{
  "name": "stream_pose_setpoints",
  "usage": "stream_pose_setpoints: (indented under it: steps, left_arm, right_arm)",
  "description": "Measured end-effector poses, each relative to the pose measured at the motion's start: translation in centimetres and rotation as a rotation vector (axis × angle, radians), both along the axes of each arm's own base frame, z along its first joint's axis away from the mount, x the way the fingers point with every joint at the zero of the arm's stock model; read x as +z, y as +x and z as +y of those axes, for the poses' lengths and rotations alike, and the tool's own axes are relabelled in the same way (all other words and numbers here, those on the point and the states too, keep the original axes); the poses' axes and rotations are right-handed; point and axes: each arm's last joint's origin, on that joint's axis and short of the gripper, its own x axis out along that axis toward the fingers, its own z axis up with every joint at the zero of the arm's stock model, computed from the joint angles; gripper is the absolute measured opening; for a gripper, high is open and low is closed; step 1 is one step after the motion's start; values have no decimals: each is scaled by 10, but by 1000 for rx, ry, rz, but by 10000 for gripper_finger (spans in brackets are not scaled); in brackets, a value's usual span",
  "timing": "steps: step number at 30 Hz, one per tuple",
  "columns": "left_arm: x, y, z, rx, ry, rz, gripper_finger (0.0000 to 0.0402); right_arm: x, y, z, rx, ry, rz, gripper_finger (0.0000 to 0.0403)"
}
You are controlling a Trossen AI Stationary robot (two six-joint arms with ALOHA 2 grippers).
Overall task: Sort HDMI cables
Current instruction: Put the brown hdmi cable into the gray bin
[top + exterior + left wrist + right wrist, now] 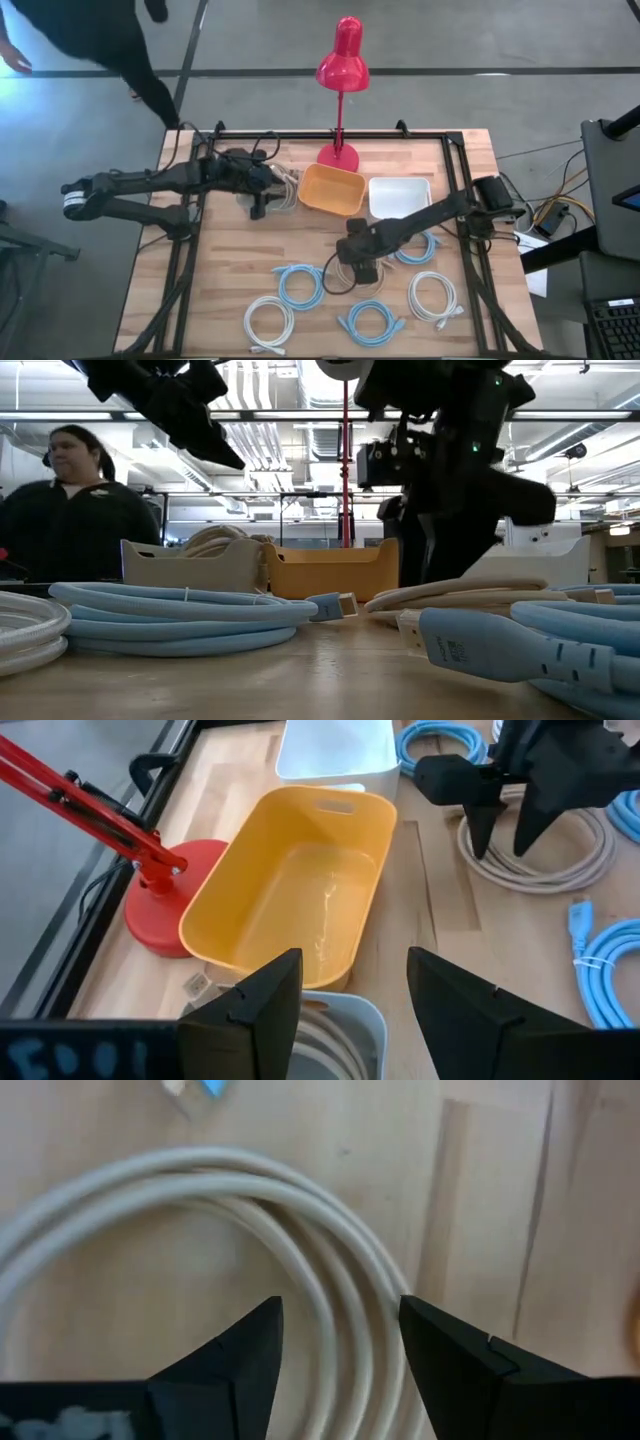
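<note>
My right gripper [357, 268] [340, 1310] is open, pointing down at mid-table, its fingers on either side of the strands of a beige coil [300, 1240] [545, 860] that lies flat on the wood. My left gripper [262, 200] [350, 965] is open and empty. It hangs above a pale grey bin [340, 1020] that holds beige cable [286, 190]. Light blue coils [298, 285] [370, 322] [415, 246] and white coils [268, 322] [432, 297] lie flat on the near half of the table.
An orange bin [332, 188] and a white bin [400, 195] stand side by side at the far middle, right of the grey bin. A red desk lamp [342, 60] stands behind them. A person [70, 510] is beyond the table's far left.
</note>
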Motion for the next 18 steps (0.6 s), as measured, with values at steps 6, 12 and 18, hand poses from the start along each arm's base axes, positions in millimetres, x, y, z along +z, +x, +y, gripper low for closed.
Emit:
stream_pose_setpoints:
  steps: [6, 12, 18]
  left_arm:
    - [-8, -1, 0, 3, -7, 9, 195]
    - [-15, -2, -1, 8, -30, 26, 195]
    - [-16, 0, -3, -26, -124, -15, 195]
  right_arm:
    - [-9, 1, -2, 0, -104, 13, 199]
    - [-17, 3, -1, 38, -71, 43, 185]
    - [-10, 1, 0, 47, -38, 29, 117]
